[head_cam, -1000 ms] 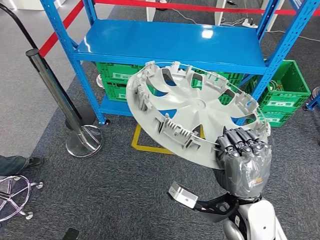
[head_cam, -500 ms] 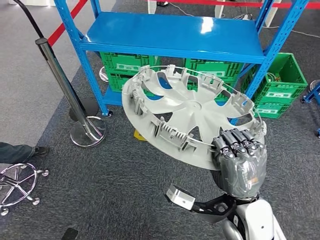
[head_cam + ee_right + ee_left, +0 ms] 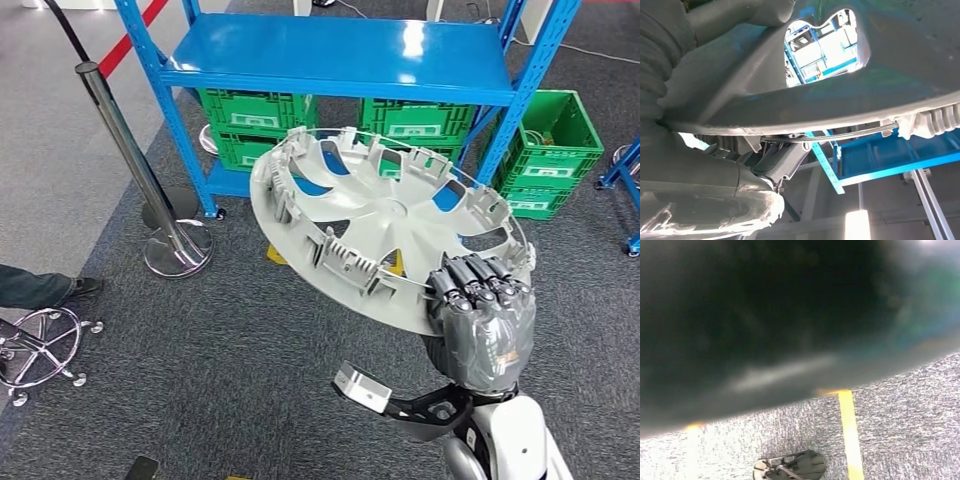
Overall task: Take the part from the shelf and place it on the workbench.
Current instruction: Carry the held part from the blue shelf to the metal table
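The part is a large grey plastic wheel cover [image 3: 377, 215], held tilted with its ribbed inner side up, in front of the blue shelf [image 3: 332, 55]. My right hand [image 3: 483, 320] grips its near right rim, dark fingers curled over the edge. In the right wrist view the cover's underside [image 3: 904, 60] spans the frame and my right hand [image 3: 696, 190] clamps the rim from the left. The shelf's top board is bare.
A chrome stanchion post [image 3: 124, 140] with a round base stands to the left of the shelf. Green crates [image 3: 253, 110] sit under the shelf and another [image 3: 555, 150] stands to its right. A chair base [image 3: 41, 345] and a person's shoe [image 3: 79, 287] lie at far left. Yellow floor tape [image 3: 849, 430] crosses the grey carpet.
The whole picture has shifted, so the camera moved: the shelf and stanchion slid up. The wheel cover stays gripped in my right hand at about the same spot.
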Robot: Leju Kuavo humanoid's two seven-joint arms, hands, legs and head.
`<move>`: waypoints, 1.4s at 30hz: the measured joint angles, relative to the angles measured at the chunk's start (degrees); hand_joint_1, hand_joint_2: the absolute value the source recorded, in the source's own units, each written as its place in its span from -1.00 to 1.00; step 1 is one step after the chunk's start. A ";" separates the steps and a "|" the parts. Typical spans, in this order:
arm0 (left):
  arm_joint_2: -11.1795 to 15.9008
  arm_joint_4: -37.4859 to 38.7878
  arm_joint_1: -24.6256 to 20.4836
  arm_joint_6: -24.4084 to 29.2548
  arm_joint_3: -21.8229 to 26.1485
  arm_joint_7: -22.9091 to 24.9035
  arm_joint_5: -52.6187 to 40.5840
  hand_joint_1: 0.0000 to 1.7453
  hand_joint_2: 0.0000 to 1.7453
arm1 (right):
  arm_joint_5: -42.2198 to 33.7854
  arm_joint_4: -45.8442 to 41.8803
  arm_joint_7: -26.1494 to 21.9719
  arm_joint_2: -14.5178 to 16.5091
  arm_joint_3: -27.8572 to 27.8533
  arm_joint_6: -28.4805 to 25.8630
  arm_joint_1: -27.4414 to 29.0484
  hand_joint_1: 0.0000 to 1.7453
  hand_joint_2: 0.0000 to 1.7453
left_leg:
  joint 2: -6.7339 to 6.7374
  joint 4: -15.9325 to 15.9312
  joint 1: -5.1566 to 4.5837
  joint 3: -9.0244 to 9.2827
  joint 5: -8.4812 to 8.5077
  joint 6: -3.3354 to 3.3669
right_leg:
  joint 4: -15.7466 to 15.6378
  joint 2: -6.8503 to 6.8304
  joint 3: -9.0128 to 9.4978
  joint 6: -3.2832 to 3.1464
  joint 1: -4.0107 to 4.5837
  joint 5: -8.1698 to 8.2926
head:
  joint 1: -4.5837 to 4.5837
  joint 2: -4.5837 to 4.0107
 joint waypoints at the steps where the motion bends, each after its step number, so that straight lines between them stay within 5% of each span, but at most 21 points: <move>1: 0.07 0.00 -0.11 0.00 -0.01 -0.01 0.00 -1.00 -1.00 | 0.01 0.00 0.01 0.01 0.00 0.00 -0.10 1.00 1.00 | -0.06 -2.46 -0.19 1.31 -0.50 0.25 | -0.01 -0.04 -0.36 0.31 -0.06 0.53 | 0.02 0.00; 4: 0.15 0.00 -0.09 -0.29 0.00 -0.05 0.03 -1.00 -1.00 | 0.03 0.01 0.02 0.03 0.03 0.01 -0.38 1.00 1.00 | 0.14 -4.52 -0.29 0.87 0.63 0.91 | -0.09 0.02 -1.60 1.24 -0.35 1.40 | -0.02 0.01; 6: 0.14 0.00 0.01 -0.74 0.01 -0.11 0.19 -1.00 -1.00 | 0.04 0.01 0.02 0.03 0.08 0.02 -0.41 1.00 1.00 | 0.41 -5.03 -0.03 -0.23 1.84 1.60 | 2.93 0.19 -3.22 1.86 -0.45 -1.85 | 0.13 0.02; 9: 0.13 0.00 0.01 -1.09 0.13 -0.17 0.61 -1.00 -1.00 | 0.04 0.06 0.03 0.03 0.24 0.04 -0.39 1.00 1.00 | 0.53 -4.82 -0.09 -1.95 3.04 1.98 | 13.47 0.24 -5.99 2.63 -0.78 -7.81 | 0.26 0.00; 11: 0.13 0.00 0.02 -1.22 0.33 -0.19 0.69 -1.00 -1.00 | 0.04 0.14 0.05 0.03 0.27 0.05 -0.37 1.00 1.00 | 0.56 -4.51 -0.06 -3.00 3.70 1.81 | 15.53 0.23 -5.22 2.94 -0.95 -6.59 | 0.27 0.01; 13: 0.13 0.00 0.04 -1.38 0.55 -0.21 0.71 -1.00 -1.00 | 0.04 0.19 0.08 0.03 0.28 0.07 -0.39 1.00 1.00 | 0.55 -4.02 0.02 -3.87 4.12 1.45 | 9.35 0.19 -0.56 3.09 -1.13 -3.72 | 0.28 0.02; 16: 0.24 0.00 0.03 -1.55 0.77 -0.38 0.76 -1.00 -1.00 | 0.06 0.16 0.10 0.05 0.34 0.07 -0.49 1.00 1.00 | 0.49 -3.18 -0.22 -4.85 4.63 0.63 | -0.01 0.28 5.70 2.73 -1.06 -4.11 | 0.26 0.01; 20: 0.32 0.00 0.08 -1.72 0.90 -0.59 0.78 -1.00 -1.00 | 0.08 0.14 0.24 0.05 0.34 0.09 -0.46 1.00 1.00 | 0.41 -1.66 -0.15 -6.13 3.90 -0.65 | -1.06 0.36 5.47 1.17 -1.18 -4.10 | 0.09 0.01; 23: 0.38 0.00 0.13 -1.70 0.92 -0.62 0.79 -1.00 -1.00 | 0.09 0.15 0.34 0.05 0.30 0.09 -0.46 1.00 1.00 | 0.36 7.80 0.11 -9.76 -2.04 -1.52 | -1.12 0.20 4.94 0.25 -1.17 -3.51 | -0.15 0.00; 25: 0.37 0.00 0.20 -1.71 0.93 -0.63 0.79 -1.00 -1.00 | 0.10 0.16 0.34 0.05 0.30 0.09 -0.43 1.00 1.00 | 0.36 13.46 0.25 -11.65 -3.80 -1.71 | -0.97 0.14 4.64 0.08 -1.00 -3.35 | -0.14 0.01; 27: 0.37 0.00 0.27 -1.72 0.93 -0.70 0.79 -1.00 -1.00 | 0.13 0.16 0.38 0.05 0.30 0.09 -0.41 1.00 1.00 | 0.34 11.07 0.28 -9.84 -1.20 -1.47 | -0.74 0.18 4.53 0.07 -0.84 -3.33 | -0.14 0.01; 29: 0.51 0.00 0.26 -1.73 0.93 -0.86 0.78 -1.00 -1.00 | 0.20 0.16 0.51 0.05 0.30 0.08 -0.43 1.00 1.00 | 0.24 3.68 0.16 -5.80 2.20 -0.83 | -0.56 0.25 4.41 0.13 -0.64 -3.36 | -0.12 0.00; 31: 0.69 0.00 0.24 -1.74 0.93 -1.01 0.77 -1.00 -1.00 | 0.31 0.16 0.64 0.05 0.30 0.07 -0.48 1.00 1.00 | 0.11 -0.97 -0.06 -3.55 3.11 -0.27 | -0.49 0.31 4.06 0.48 -0.49 -3.20 | -0.10 0.00; 35: 0.85 0.00 0.21 -1.75 0.93 -1.16 0.76 -1.00 -1.00 | 0.38 0.13 0.75 0.06 0.30 0.05 -0.48 1.00 1.00 | 0.19 -2.98 0.12 -3.30 3.08 0.67 | 0.31 0.31 2.99 1.55 -0.40 -3.82 | 0.04 0.00; 40: 0.75 0.00 0.22 -1.74 0.91 -1.29 0.73 -1.00 -1.00 | 0.39 0.13 0.79 0.05 0.43 0.10 -0.51 1.00 1.00 | 0.29 -3.57 0.30 -3.64 3.59 1.52 | 15.74 0.33 -3.92 2.40 -0.57 -10.98 | 0.56 0.01; 42: 0.72 0.00 0.22 -1.75 0.91 -1.37 0.72 -1.00 -1.00 | 0.39 0.15 0.85 0.05 0.45 0.15 -0.49 1.00 1.00 | 0.29 -3.43 0.29 -3.65 3.62 1.50 | 14.08 0.30 -2.98 2.47 -0.63 -8.75 | 0.57 0.00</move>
